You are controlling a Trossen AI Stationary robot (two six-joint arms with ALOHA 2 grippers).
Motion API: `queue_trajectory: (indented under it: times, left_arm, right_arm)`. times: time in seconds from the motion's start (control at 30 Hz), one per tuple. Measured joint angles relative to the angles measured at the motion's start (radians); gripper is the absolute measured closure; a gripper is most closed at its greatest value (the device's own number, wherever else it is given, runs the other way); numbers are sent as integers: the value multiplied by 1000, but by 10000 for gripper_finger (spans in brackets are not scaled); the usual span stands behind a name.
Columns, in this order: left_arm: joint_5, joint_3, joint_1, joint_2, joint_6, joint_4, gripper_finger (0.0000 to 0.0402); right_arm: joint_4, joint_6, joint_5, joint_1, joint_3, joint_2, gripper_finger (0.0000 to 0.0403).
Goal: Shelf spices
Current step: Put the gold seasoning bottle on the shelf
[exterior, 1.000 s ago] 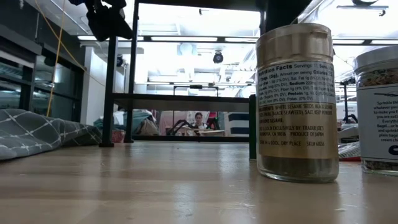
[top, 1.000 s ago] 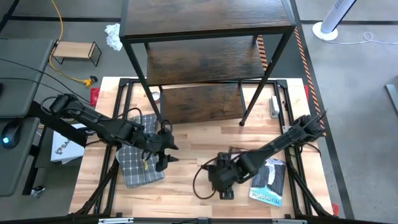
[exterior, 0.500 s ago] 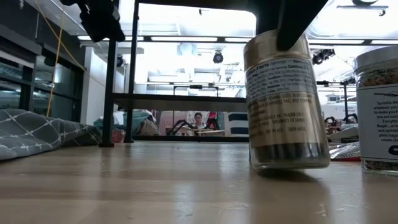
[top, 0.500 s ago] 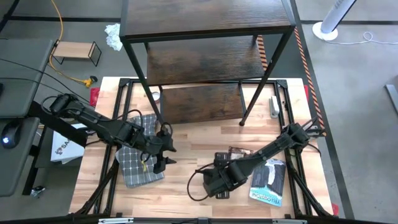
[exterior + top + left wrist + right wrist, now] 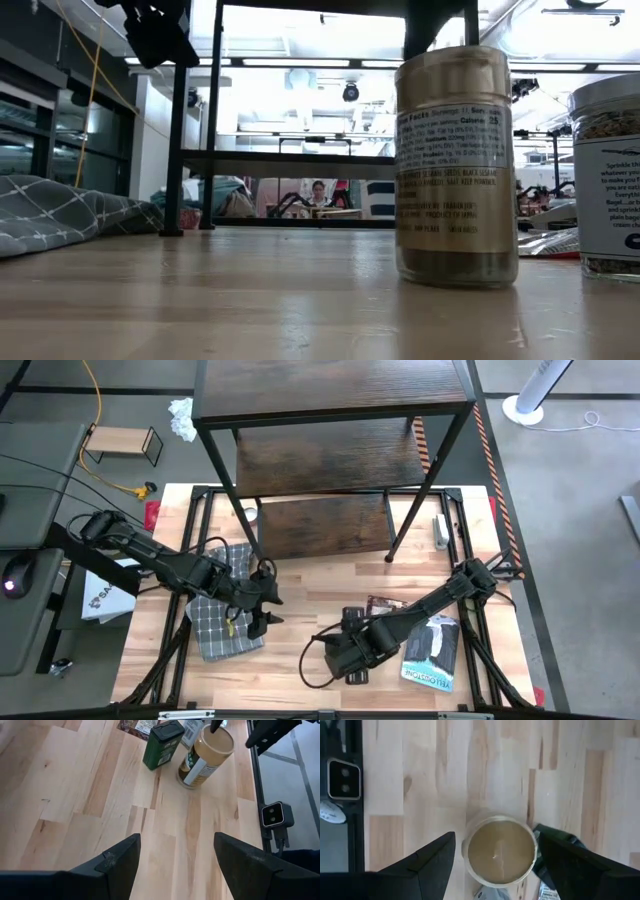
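Right gripper (image 5: 495, 851) hangs spread just above the gold-capped jar (image 5: 499, 853), which was tilted a half-second ago and now stands upright, unheld on the table (image 5: 250, 300), still unshelved.

Tan-lidded jar (image 5: 500, 852), green tin (image 5: 162, 744), grey checked cloth (image 5: 222, 622).
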Motion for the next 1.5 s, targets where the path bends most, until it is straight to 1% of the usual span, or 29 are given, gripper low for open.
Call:
queue_trajectory:
  times: [0.23,0.4,0.5,0.57,0.7,0.83,1.0,1.2,1.3,1.5]
  left_arm:
    - [-3,0,0,0,0,0,154]
    - [-3,0,0,0,0,0,154]
    - [-3,0,0,0,-2,0,154]
    - [-3,0,0,0,-3,0,154]
    - [1,0,0,0,-6,0,154]
    - [1,0,0,0,-26,0,154]
    - [2,0,0,0,-26,0,154]
    - [2,0,0,0,-26,0,154]
    - [-1,0,0,0,-26,0,154]
    - [-9,0,0,0,-26,0,154]
  right_arm:
    - [-28,8,25,-4,4,-1,119]
    - [-31,45,-49,-19,4,-1,119]
    - [-27,59,-42,-19,-12,-1,119]
    - [-28,99,-46,-22,-29,-1,119]
    - [24,152,-119,-30,-74,-10,119]
    - [57,183,-83,-29,-79,-8,119]
    - [71,183,-89,-29,-79,-7,119]
    - [76,238,-9,-29,-84,-19,119]
    - [77,288,-10,-31,-84,-32,119]
    - [106,280,-18,-31,-84,-36,119]
